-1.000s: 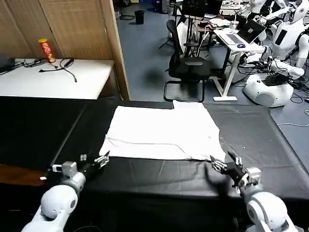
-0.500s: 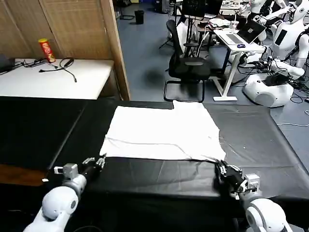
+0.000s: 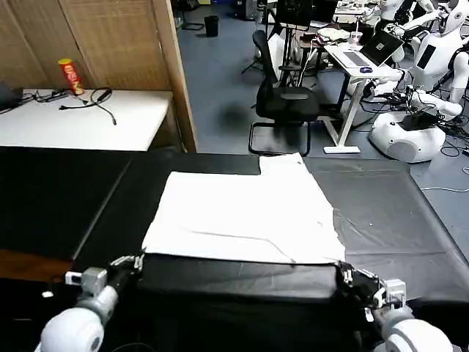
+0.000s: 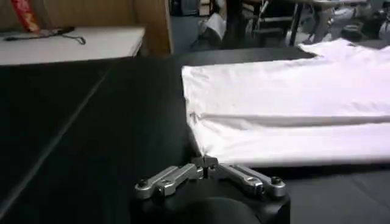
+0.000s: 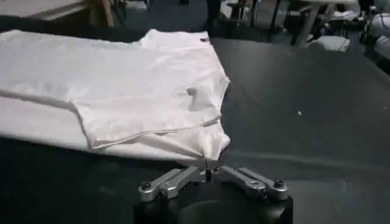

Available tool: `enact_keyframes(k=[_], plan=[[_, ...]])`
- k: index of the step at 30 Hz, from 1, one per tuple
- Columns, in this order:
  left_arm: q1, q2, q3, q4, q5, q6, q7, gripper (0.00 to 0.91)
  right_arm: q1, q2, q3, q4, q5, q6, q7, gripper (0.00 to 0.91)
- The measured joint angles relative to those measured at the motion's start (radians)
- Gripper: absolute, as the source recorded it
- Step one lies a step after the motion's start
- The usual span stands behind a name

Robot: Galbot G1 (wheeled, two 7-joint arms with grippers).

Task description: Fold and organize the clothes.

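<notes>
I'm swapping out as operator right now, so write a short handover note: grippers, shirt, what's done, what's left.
Left gripper: shut on the near left corner of the white cotton T-shirt.
Right gripper: shut on the near right corner.
Shirt: lies partly folded, plain side up, on the black table, its near edge drawn toward the robot.
Done: near side appears folded in; the far sleeve still sticks out.
Left: likely release the near edge here, fold the far side in, then tidy.
</notes>
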Motion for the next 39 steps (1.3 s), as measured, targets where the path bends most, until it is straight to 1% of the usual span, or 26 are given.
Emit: enact_keyframes(k=[1, 2, 3, 4, 10, 13, 15, 16, 18, 21, 24, 28, 34, 39], plan=[[0.025, 0.0, -0.01, -0.012, -0.003, -0.002, 0.001, 0.029, -0.01, 0.002, 0.0, 0.008, -0.001, -0.002, 0.0, 0.029], [0.047, 0.0, -0.02, -0.021, -0.006, -0.002, 0.002, 0.653, -0.017, 0.004, 0.0, 0.016, -0.001, -0.009, 0.0, 0.029], [0.066, -0.001, -0.03, -0.03, -0.007, 0.0, 0.002, 0.878, -0.022, 0.006, 0.001, 0.023, -0.003, -0.018, 0.0, 0.254], [0.082, -0.003, -0.039, -0.038, -0.007, 0.001, 0.002, 0.878, -0.027, 0.007, 0.001, 0.029, -0.005, -0.024, -0.001, 0.878], [0.151, -0.017, -0.082, -0.085, -0.007, 0.038, -0.004, 0.878, -0.072, 0.001, 0.025, 0.09, -0.004, -0.084, -0.002, 0.878], [0.179, -0.028, -0.106, -0.12, -0.007, 0.082, -0.004, 0.878, -0.09, 0.001, 0.043, 0.129, 0.015, -0.089, 0.001, 0.878], [0.196, -0.034, -0.121, -0.145, -0.007, 0.091, 0.003, 0.878, -0.086, -0.002, 0.058, 0.146, 0.048, -0.059, 0.001, 0.878], [0.202, -0.036, -0.129, -0.158, -0.009, 0.089, 0.008, 0.878, -0.074, -0.006, 0.067, 0.149, 0.073, -0.036, 0.002, 0.878], [0.202, -0.034, -0.148, -0.18, -0.037, 0.071, 0.015, 0.878, -0.039, -0.015, 0.07, 0.149, 0.094, -0.001, 0.002, 0.878], [0.158, -0.019, -0.158, -0.185, -0.096, 0.071, -0.002, 0.878, 0.069, -0.039, 0.054, 0.102, 0.107, 0.036, 0.0, 0.878], [0.037, 0.004, -0.143, -0.148, -0.154, 0.074, -0.019, 0.878, 0.23, -0.067, 0.013, 0.005, 0.113, 0.06, 0.0, 0.878], [-0.165, 0.044, -0.09, -0.048, -0.228, 0.081, -0.022, 0.878, 0.446, -0.075, -0.069, -0.146, 0.107, 0.064, 0.005, 0.878], [-0.475, 0.064, 0.039, 0.175, -0.251, 0.093, -0.016, 0.878, 0.759, -0.047, -0.233, -0.42, 0.105, 0.061, 0.013, 0.878], [-0.702, 0.048, 0.179, 0.37, -0.261, 0.117, 0.007, 0.878, 0.961, -0.002, -0.351, -0.647, 0.105, 0.045, 0.019, 0.878]])
